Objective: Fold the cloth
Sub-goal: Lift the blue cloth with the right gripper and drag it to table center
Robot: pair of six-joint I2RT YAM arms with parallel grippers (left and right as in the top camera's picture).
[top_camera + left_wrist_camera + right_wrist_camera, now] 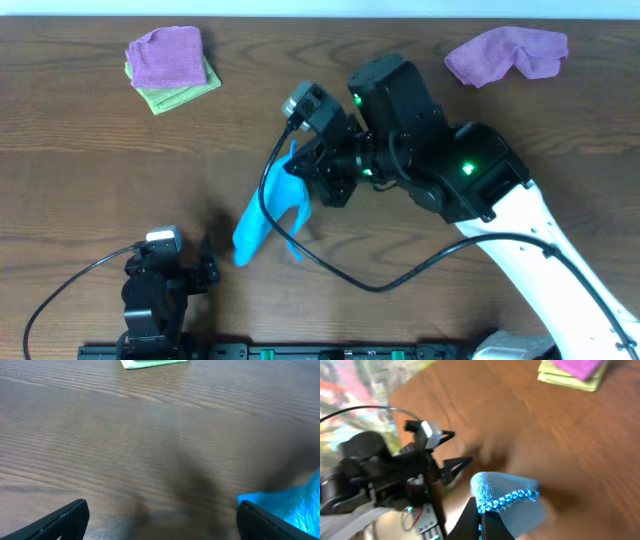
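Cloth: the blue cloth [268, 212] hangs from the right pincer [481, 519], its low end near or on the bench [80, 150] at mid-front; I cannot tell if it touches.
Right pincer: pressed together on the cloth's stitched edge.
Left pincer: the left pincer [160, 520] is spread, holding nothing, low over the bench just left of the cloth.
Right arm pose: reaches in from the right front corner, wrist turned leftward over the bench centre.
Left arm pose: parked at the front edge, pointing away from the robot.
Doing it well: likely lay the cloth flat first, keeping the pinch firm on the hem; lower slowly so it spreads, not bunches.
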